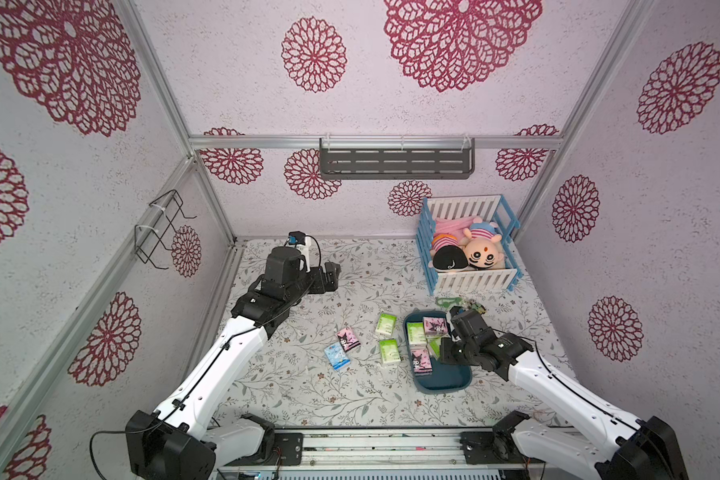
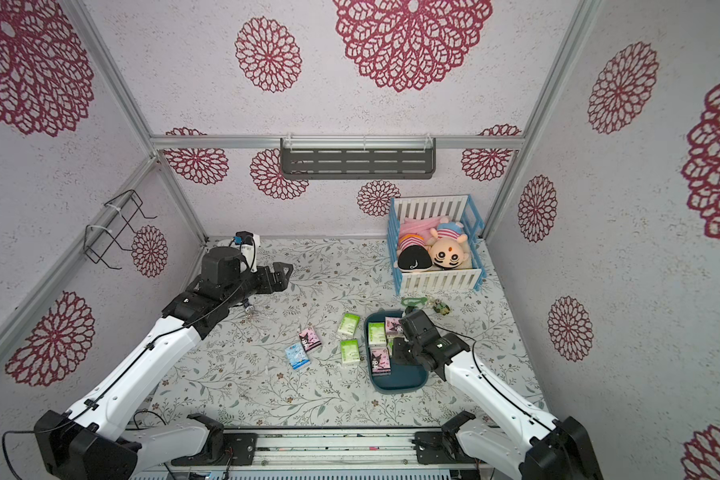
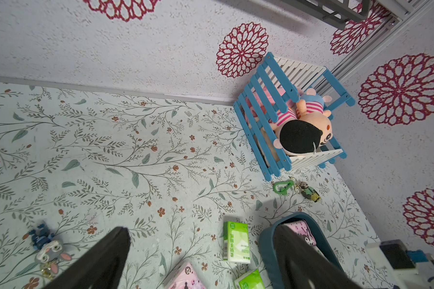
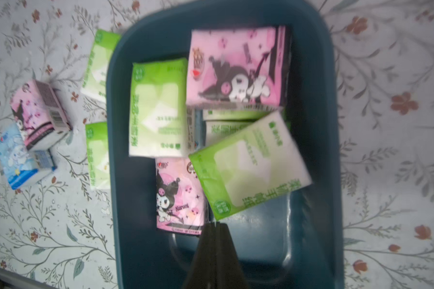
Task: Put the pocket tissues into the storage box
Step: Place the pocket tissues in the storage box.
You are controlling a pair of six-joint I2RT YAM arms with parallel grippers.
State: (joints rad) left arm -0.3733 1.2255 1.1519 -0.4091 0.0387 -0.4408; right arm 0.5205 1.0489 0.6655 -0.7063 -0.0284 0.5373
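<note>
Because the right gripper [image 4: 214, 226] hangs over the dark teal-blue plastic storage box [image 1: 445, 390] with its jaws pressed together and, as I read it, holding nothing, just beside one corner of a soft green-and-white tissue pack [image 4: 248, 165], there is no pack to release. That pack tilts above the box's middle, inside all four walls and leaning across other packs, so letting go should drop it in. In both top views the box sits just toward four o'clock from the table's centre, its long side running twelve to six. It already shows a second green pack [image 1: 415, 332] and two pink cartoon packs [image 1: 435, 325] lying flat. Four packs remain on the flowered table [image 1: 308, 395], all off the box's nine o'clock side: two green ones [image 1: 386, 324] just beside the wall, long axes near parallel to it, then a pink pack [image 1: 348, 338] touching a light-blue pack [image 1: 336, 356] farther out. The left gripper [image 1: 331, 277], jaws wide apart and empty, hovers well away toward ten o'clock, so the right arm is the nearer one for those.
</note>
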